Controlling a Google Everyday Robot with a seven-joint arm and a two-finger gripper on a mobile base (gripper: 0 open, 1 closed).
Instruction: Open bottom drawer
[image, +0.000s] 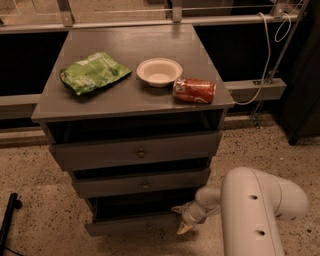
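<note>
The bottom drawer (131, 224) is the lowest grey front of three on the grey cabinet. It stands pulled out a little, with a dark gap above it. Its knob shows faintly. My gripper (181, 219) is at the drawer's right end, at the corner of the front, on the end of my white arm (255, 210). One pale fingertip (183, 229) points down below the drawer's edge.
On the cabinet top (135, 100) lie a green chip bag (93, 73), a white bowl (159, 71) and a red soda can (194, 90) on its side. The top drawer (137, 151) and middle drawer (142, 184) stand slightly out. A black object (7, 220) is at the left floor.
</note>
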